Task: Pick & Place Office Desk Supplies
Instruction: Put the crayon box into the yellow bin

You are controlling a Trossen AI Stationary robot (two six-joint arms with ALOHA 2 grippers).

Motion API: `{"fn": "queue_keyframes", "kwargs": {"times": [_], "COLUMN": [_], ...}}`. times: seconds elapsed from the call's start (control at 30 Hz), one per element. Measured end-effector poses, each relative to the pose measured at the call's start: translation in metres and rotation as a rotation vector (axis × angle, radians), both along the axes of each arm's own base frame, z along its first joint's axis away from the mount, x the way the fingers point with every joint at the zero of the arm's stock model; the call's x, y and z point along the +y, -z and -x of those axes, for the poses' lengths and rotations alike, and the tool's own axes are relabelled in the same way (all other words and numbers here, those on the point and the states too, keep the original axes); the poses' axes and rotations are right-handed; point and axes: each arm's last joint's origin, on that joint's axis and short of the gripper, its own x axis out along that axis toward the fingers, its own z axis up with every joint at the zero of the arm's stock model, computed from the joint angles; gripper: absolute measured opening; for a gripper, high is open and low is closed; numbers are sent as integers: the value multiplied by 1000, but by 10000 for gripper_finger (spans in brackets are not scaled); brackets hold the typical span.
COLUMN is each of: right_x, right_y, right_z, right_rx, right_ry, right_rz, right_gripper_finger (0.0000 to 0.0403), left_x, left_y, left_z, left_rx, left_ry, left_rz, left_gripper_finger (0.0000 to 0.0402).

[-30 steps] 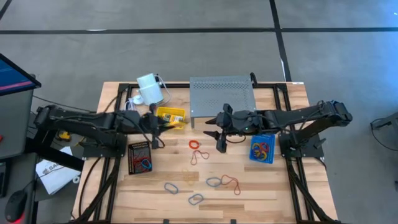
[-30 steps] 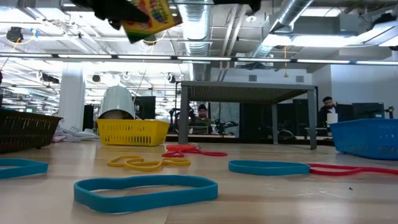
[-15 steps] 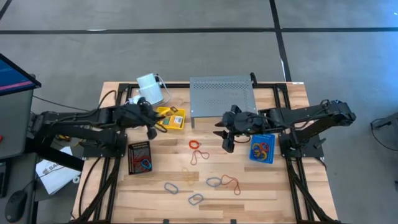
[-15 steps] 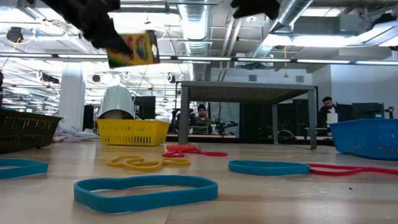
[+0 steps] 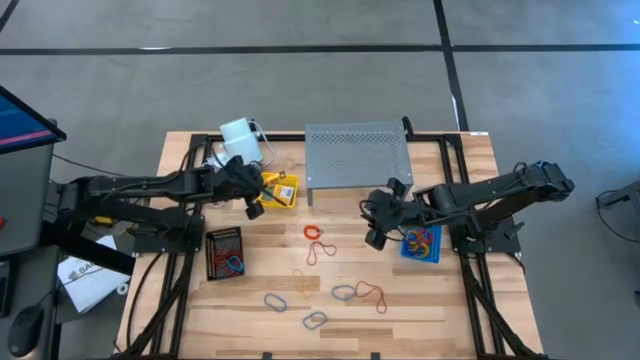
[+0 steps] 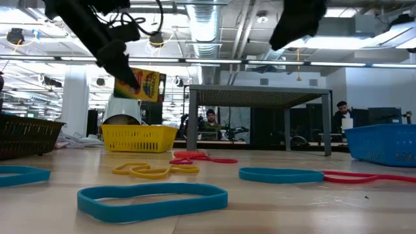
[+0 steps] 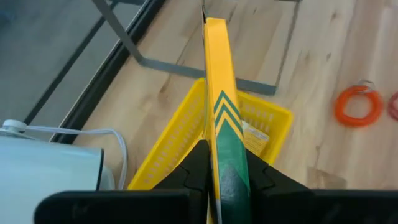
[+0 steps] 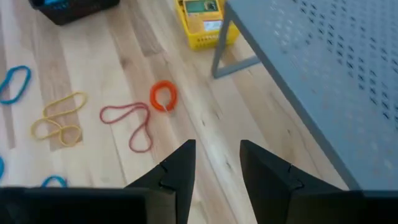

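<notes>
Very little lettering shows, and none of it can be read. The small yellow-and-green cardboard crayon box (image 6: 142, 85), pinched between the closed fingers of the left gripper (image 5: 251, 200) above the yellow plastic mesh basket (image 5: 268, 180), carries a printed front in the low view — a dark band with coloured marks, too small to make out. In the left wrist view its narrow edge (image 7: 222, 124) bears only green chevrons, no words. A white label on a box lying inside that basket (image 7: 254, 132) is blurred — illegible.

crayon box (image 7: 219, 112) upright over yellow basket (image 7: 180, 134)
</notes>
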Motion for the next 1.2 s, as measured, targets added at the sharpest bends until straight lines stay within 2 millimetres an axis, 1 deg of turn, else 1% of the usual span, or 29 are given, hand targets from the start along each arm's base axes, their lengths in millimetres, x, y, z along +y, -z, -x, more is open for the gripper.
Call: {"fn": "queue_keyframes", "kwargs": {"times": [0.07,0.23,0.37,0.47,0.6,0.7,0.87,1.03,1.2], "right_x": [4,13,18,21,26,28,28,29,30], "right_y": [2,16,32,43,56,58,57,56,55], "right_z": [6,25,39,46,48,47,45,44,44], "right_rx": [-12,-37,-59,-90,-142,-160,-187,-200,-203], "right_ry": [6,61,123,148,142,138,141,137,131], "right_rz": [-11,-6,-12,-29,-38,-48,-59,-64,-65], "right_gripper_finger": [123,123,123,123,123,123,123,123,123], "left_x": [2,10,14,17,19,21,24,27,33], "left_y": [3,10,15,16,18,19,22,35,51], "left_z": [-1,-5,-7,-8,-10,-10,-12,-19,-26], "left_rx": [21,65,94,113,114,116,122,198,288], "left_ry": [-8,-18,-31,-11,15,17,20,54,35], "left_rz": [2,-5,6,-16,-11,-1,22,22,-17], "left_gripper_finger": [28,28,28,28,28,28,28,28,28]}}
